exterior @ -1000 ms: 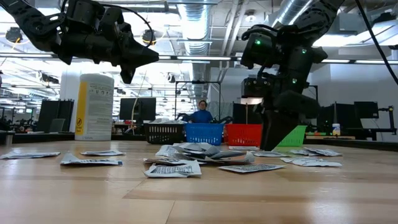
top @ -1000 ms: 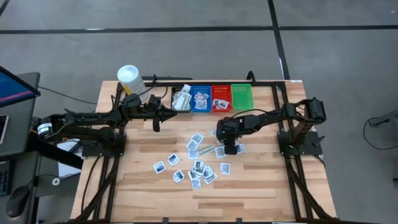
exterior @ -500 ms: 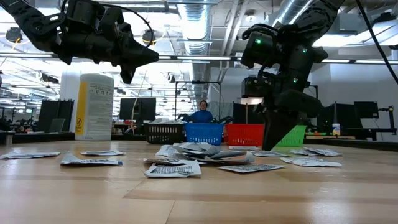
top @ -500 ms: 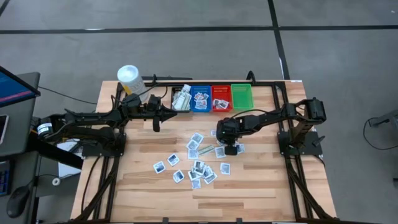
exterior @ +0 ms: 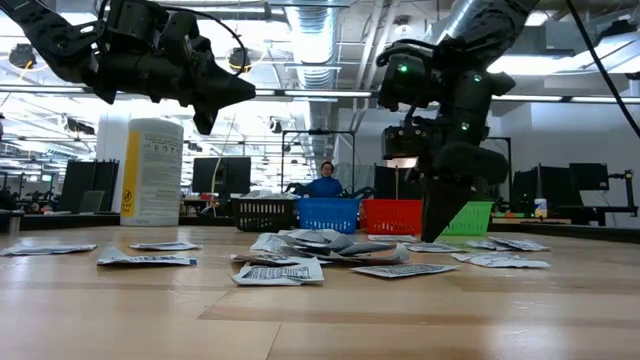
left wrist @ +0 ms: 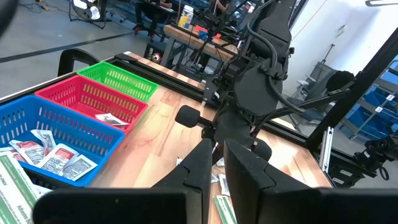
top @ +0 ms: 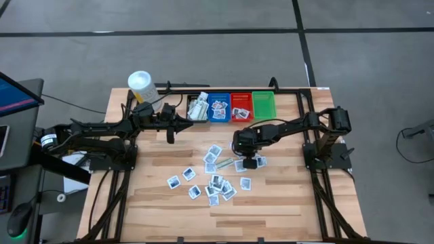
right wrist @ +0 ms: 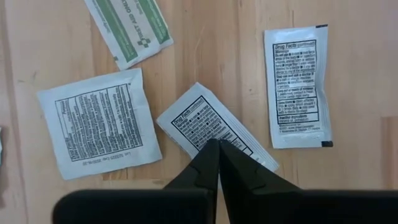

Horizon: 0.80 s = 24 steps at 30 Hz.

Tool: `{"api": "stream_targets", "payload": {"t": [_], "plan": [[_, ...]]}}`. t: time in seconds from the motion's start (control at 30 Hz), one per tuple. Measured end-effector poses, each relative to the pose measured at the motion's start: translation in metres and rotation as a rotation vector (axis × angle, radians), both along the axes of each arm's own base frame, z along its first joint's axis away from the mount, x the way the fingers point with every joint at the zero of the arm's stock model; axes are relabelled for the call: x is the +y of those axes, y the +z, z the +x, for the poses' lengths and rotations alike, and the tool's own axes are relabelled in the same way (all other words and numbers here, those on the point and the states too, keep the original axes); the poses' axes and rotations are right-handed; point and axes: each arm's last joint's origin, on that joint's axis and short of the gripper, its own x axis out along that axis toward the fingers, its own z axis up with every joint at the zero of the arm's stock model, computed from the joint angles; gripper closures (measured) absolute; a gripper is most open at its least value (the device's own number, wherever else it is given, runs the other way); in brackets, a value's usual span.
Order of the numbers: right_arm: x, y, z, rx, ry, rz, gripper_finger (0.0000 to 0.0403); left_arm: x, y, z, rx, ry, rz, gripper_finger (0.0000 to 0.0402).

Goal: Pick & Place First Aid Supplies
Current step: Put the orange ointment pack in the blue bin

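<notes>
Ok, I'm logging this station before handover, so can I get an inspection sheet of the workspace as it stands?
Surface: wooden table, bare toward the near edge.
Job's things: packets scattered mid-table; more lie in the black bin, blue bin and red bin; green bin looks empty.
Clutter: white tub with yellow label at the far left corner.
Grippers: right gripper down at the table, fingers shut just over a packet; left gripper raised near the black bin, nothing seen between its fingers.
Cables: black cables run along the table's left side.
Surroundings: grey floor; a seated person in the room behind.
</notes>
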Motion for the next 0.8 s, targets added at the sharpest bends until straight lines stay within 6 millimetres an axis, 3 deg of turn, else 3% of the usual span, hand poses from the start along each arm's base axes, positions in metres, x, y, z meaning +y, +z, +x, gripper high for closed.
{"api": "stream_targets", "payload": {"t": [0.47, 0.8], "plan": [[0.0, 0.027, 0.015, 0.042, 0.013, 0.004, 0.0389, 0.0, 0.0, 0.0, 0.0, 0.0, 0.0, 0.0358], [-0.001, 0.027, 0.012, 0.077, 0.067, -0.038, 0.03, 0.0, -0.001, 0.0, 0.005, 0.0, -0.003, 0.0358]]}}
